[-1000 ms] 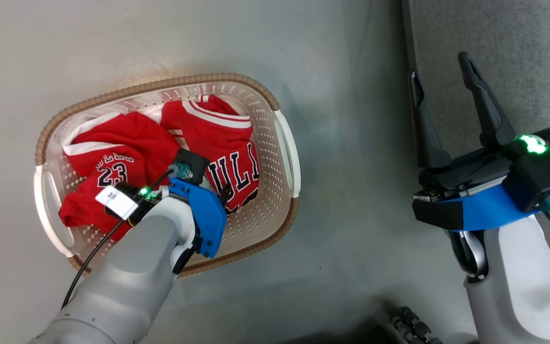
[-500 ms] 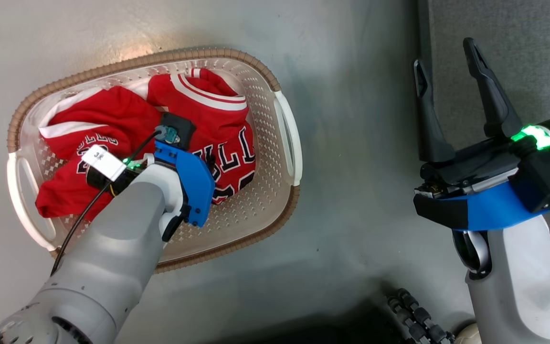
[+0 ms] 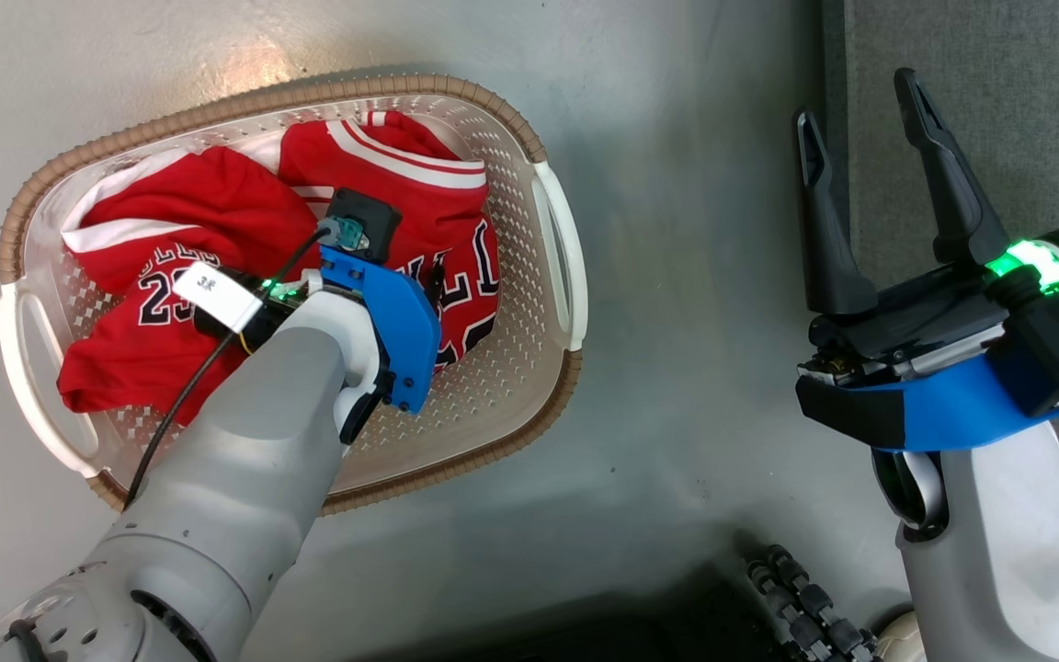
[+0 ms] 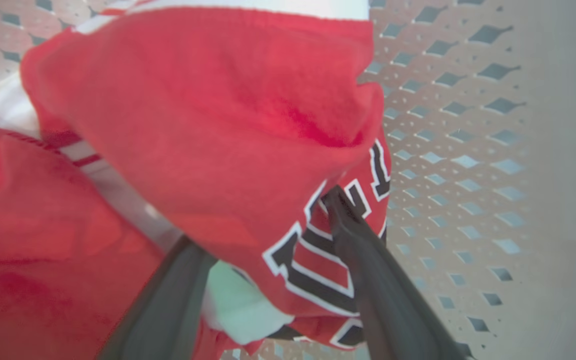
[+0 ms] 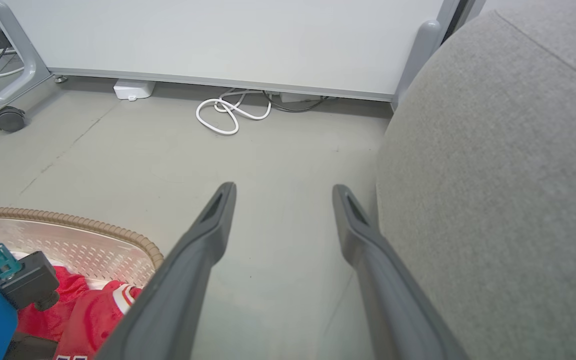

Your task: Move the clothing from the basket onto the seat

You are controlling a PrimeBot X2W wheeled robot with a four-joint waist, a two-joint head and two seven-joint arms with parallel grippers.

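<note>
Red clothing [image 3: 217, 198] lies heaped in the basket [image 3: 559, 257], so my left gripper [image 4: 260, 220] reaches into it with jaws spread wide astride a fold of the lettered garment [image 4: 318, 260], nothing clamped yet, while my right gripper [image 3: 853, 99] hangs open beside the seat [image 3: 1026, 92]

Head camera stares straight down on the basket [image 3: 559, 248], the seat [image 3: 998, 92] to the basket's right. Left wrist camera is down inside the basket, nose-close to the clothing [image 4: 218, 125]. Right wrist camera, outside the basket, looks low across the floor [image 5: 278, 150], sharing basket rim and seat with the head view.
</note>
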